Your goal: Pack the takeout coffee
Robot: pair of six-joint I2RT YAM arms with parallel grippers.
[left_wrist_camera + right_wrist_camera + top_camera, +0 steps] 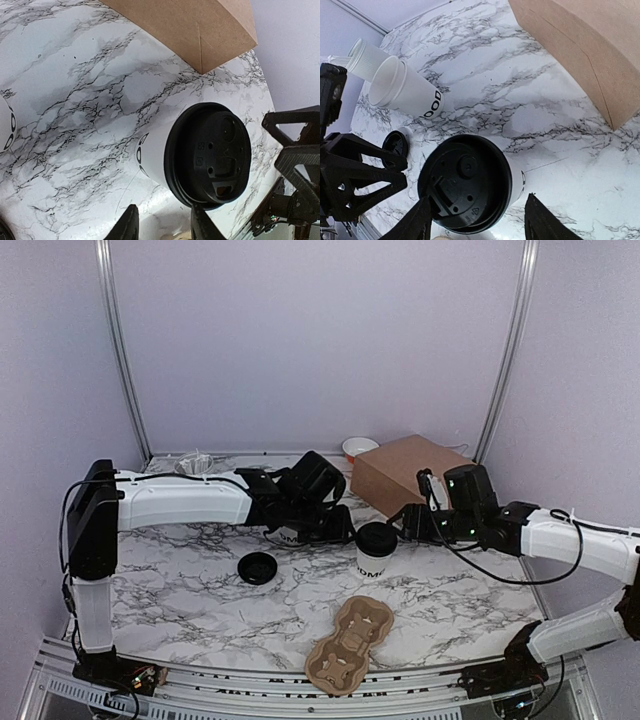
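- Marbled tabletop [190,550], white with grey veins, carrying everything listed here.
- White-and-black left arm [180,502] reaching in from the left edge, and the matching right arm [580,540] reaching in from the right. Wrists close to each other near the centre.
- Brown cardboard box [405,472] at the far right of the tabletop, lying flat, just behind the right arm's wrist.
- Moulded pulp carrier [350,643] lying flat at the near edge with its wells facing up, well apart from both hands.
- Black left hand [162,227], spread. Fingers [127,225] parted with only tabletop between them, aimed at the takeout coffee [375,545] from its left, with the tips stopping short of the cup.
- Black right hand [479,222], spread wide. Fingers [420,222] standing to either side of the cup's lid in the wrist view. Cannot tell whether either one touches the cup.
- The takeout coffee itself: upright on the tabletop near the centre, between the two hands, in front of the box and beyond the carrier. White paper wall with black lettering, with a round black lid seated on top.
- Second white paper cup [405,92], lidless and lettered in black, left of the coffee and mostly hidden beneath the left wrist in the top view.
- Loose black lid [258,567] lying flat on the tabletop, near the lidless cup and well left of the coffee.
- Small white bowl [358,447] at the far edge, just left of the box.
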